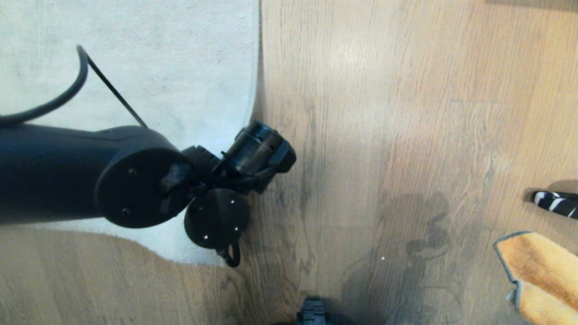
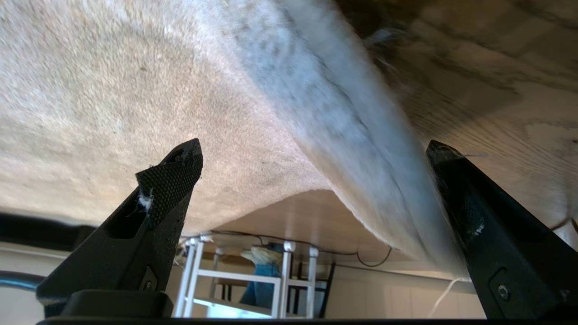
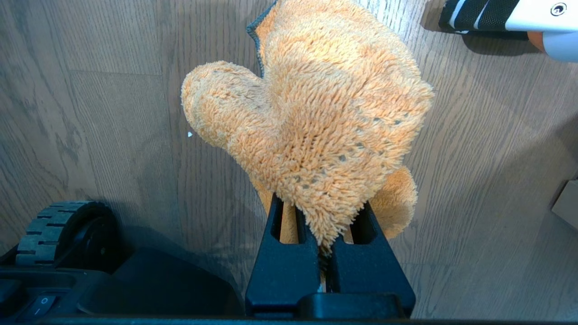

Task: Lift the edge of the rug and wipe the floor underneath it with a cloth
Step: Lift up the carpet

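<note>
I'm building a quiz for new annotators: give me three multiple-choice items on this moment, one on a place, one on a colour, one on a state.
1. Where does the left end effector sit?
A. at the rug edge
B. over the cloth
C. by the wheel

2. What colour is the cloth?
A. grey
B. orange
C. green

3. What state is the right end effector in?
A. open, empty
B. shut on the cloth
C. shut, empty

Key: 1 A, its open fingers straddle the rug edge; 2 B, fluffy orange pile; 3 B, cloth pinched between its fingers above the floor.

A black slipper with white stripes (image 1: 556, 203) lies on the planks; a white metal rack (image 2: 253, 275) stands far off.
</note>
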